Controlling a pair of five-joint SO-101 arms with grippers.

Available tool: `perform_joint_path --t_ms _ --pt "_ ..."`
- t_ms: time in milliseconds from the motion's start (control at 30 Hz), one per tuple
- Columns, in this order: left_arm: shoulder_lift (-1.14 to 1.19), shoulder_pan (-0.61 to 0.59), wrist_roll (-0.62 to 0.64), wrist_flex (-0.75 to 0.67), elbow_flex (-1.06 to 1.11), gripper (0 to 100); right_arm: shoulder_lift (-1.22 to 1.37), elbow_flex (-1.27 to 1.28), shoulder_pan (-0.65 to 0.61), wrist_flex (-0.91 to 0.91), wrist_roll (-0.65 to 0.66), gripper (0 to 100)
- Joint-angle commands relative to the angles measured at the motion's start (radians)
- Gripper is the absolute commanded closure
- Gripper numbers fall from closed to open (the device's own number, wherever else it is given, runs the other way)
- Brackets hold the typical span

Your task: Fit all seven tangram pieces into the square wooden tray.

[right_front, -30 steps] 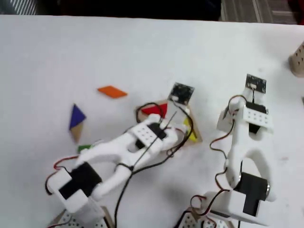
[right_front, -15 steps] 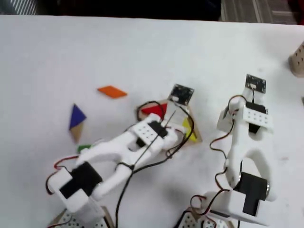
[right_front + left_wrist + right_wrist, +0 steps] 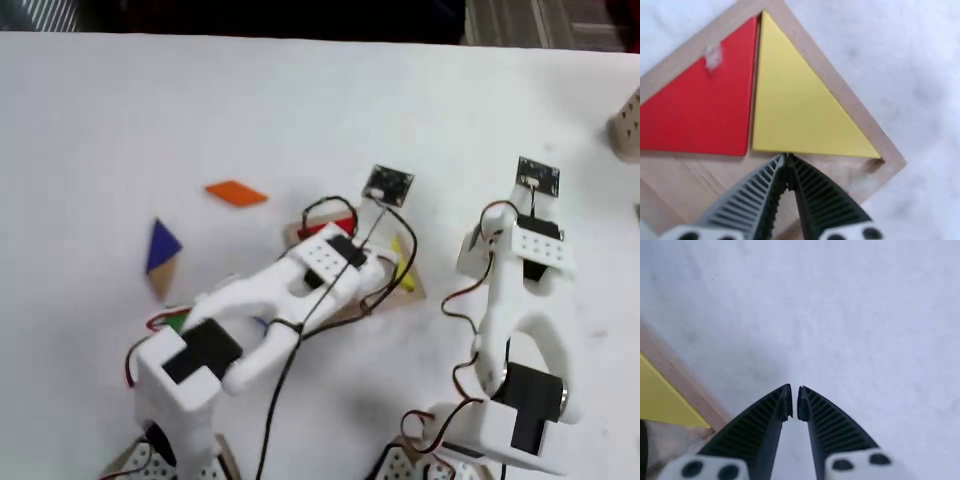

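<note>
The left arm (image 3: pixel 290 290) has swung farther across the square wooden tray (image 3: pixel 416 286) over the past second. Its wrist now hides more of the red triangle (image 3: pixel 343 224) than before, and its shoulder has shifted too. The right arm (image 3: pixel 512 300) has stayed put, upright beside the tray.

Seen from the left wrist, the left gripper (image 3: pixel 788 161) has its fingers pressed together on nothing. It is poised over the tray's bare wood, its tip just beside one edge of the yellow triangle (image 3: pixel 800 110) (contact cannot be judged). Yellow and red lie side by side in one corner, against the rim.

The right gripper (image 3: pixel 794 405) is drawn almost closed and empty above the white table (image 3: pixel 865 315), near the tray's yellow-filled corner.

Still loose on the table, well apart from the tray, are an orange parallelogram (image 3: pixel 236 192), a blue triangle (image 3: pixel 162 244), a wood-coloured triangle (image 3: pixel 160 282) touching it, and a green piece (image 3: pixel 176 320) partly under the left arm.
</note>
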Motion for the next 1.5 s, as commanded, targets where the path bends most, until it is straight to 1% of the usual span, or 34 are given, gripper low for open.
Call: perform_joint_path --t_ms 0,133,267,333,500,600,667,767,967,1133,1200,1300,1467 --pt "-0.007 -0.025 0.008 0.011 -0.052 98 -0.045 -0.005 0.001 -0.008 -0.002 97.4" --pt "-0.068 -0.027 0.008 0.005 -0.025 98 -0.045 -0.005 -0.001 -0.008 0.0 97.4" --pt "-0.165 -0.056 0.003 0.008 0.017 98 -0.042 -0.005 -0.002 -0.012 0.003 97.4" --pt "-0.236 -0.07 0.0 0.006 0.064 98 -0.042 -0.005 -0.004 -0.012 0.028 97.4" --pt "-0.467 -0.077 -0.002 0.005 0.218 98 -0.039 -0.005 -0.005 -0.013 0.037 97.4" --pt "-0.572 -0.104 -0.003 -0.011 0.292 98 -0.039 -0.005 -0.005 -0.013 0.037 97.4" --pt "-0.621 -0.143 -0.003 -0.037 0.342 98 -0.039 -0.005 -0.005 -0.013 0.038 97.4" --pt "-0.699 -0.269 -0.006 -0.029 0.387 98 -0.039 -0.002 -0.018 -0.013 0.041 97.4" --pt "-0.909 -0.645 -0.18 -0.023 0.46 97 -0.039 -0.002 -0.025 -0.013 0.041 97.4" --pt "-1.001 -0.892 -0.193 -0.034 0.575 97 -0.047 -0.002 -0.03 -0.008 0.04 97.4" --pt "-0.998 -0.983 -0.193 -0.057 0.617 97 -0.048 -0.008 -0.059 -0.007 0.043 97.4" --pt "-0.975 -1.075 -0.193 -0.103 0.66 96 -0.048 -0.048 -0.125 0.028 0.061 97.4" --pt "-0.906 -1.135 -0.164 -0.107 0.647 83 -0.048 -0.201 -0.278 0.18 0.166 97.3"
